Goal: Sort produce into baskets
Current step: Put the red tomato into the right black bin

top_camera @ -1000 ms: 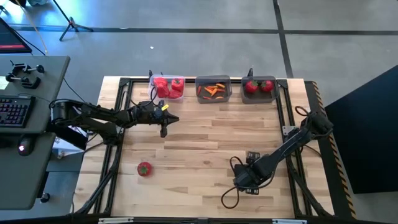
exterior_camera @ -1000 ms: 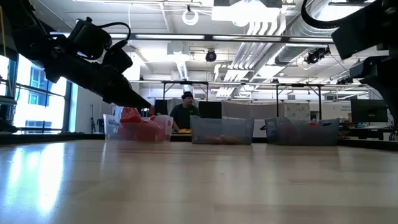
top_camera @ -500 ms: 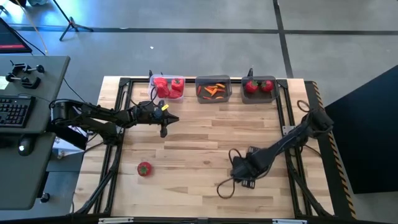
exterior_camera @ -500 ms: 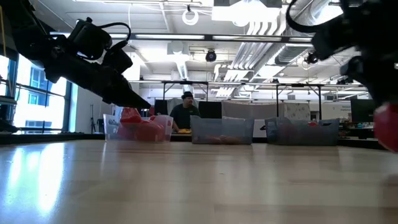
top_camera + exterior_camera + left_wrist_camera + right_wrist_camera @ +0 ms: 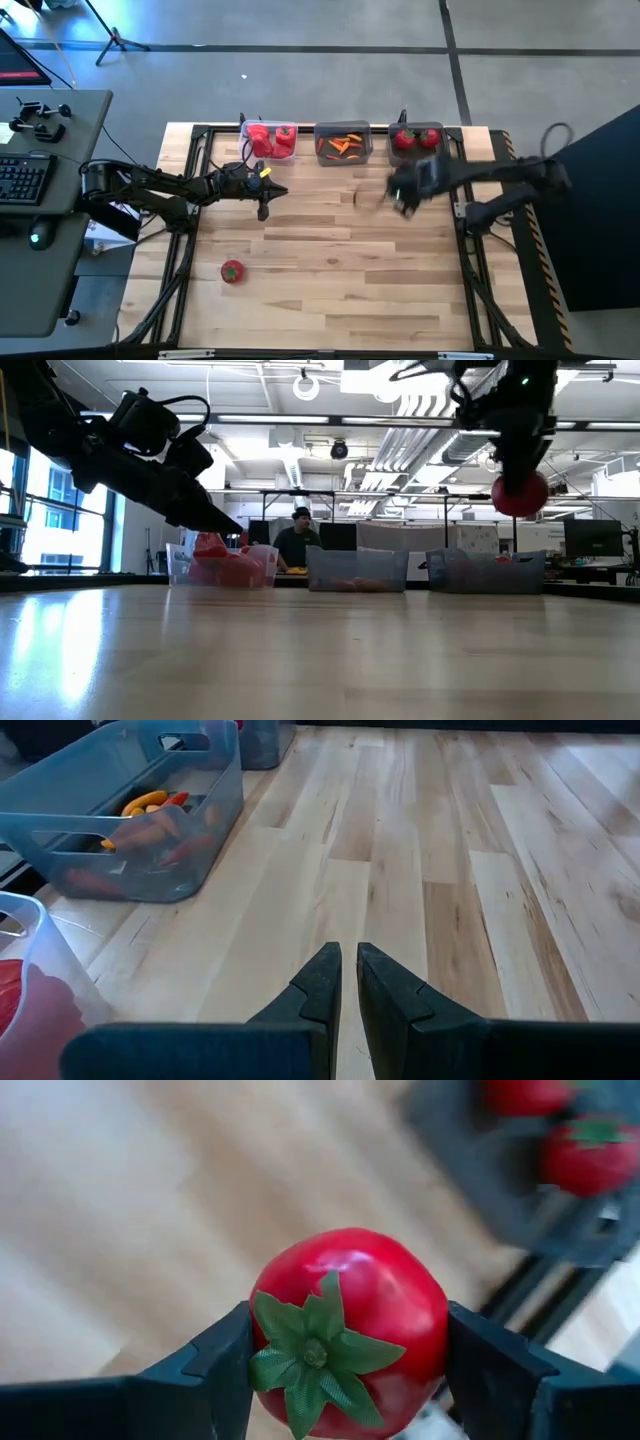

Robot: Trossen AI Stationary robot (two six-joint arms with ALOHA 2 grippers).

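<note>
My right gripper point(image 5: 405, 195) hangs above the table's far right part, shut on a red tomato point(image 5: 345, 1330) with a green top; the low view shows that tomato point(image 5: 519, 495) high in the air. A second tomato point(image 5: 232, 271) lies on the table near the left front. Along the far edge stand three baskets: a clear one point(image 5: 268, 140) with red peppers, a grey one point(image 5: 343, 145) with orange pieces, and a grey one point(image 5: 416, 140) with tomatoes. My left gripper point(image 5: 263, 205) waits shut and empty before the clear basket. My right gripper pinches the tomato between its two fingers point(image 5: 215, 1370), one on each opposite side point(image 5: 262, 1330) of its round body. The fingers come from above, pointing steeply down. The tomato's green top faces back toward the wrist. It hangs clear of the table.
A black metal frame point(image 5: 455, 190) runs around the wooden table top. Bare wood point(image 5: 340, 250) lies open in the middle and near part. In the low view a person point(image 5: 297, 540) sits in the room behind the baskets. A desk with a keyboard point(image 5: 25, 180) stands to the left.
My right gripper has risen from the table's near right part and swung toward the far edge, toward the grey basket with tomatoes, rolling as it went. The tomato has come up with it, lifted clear of the table.
</note>
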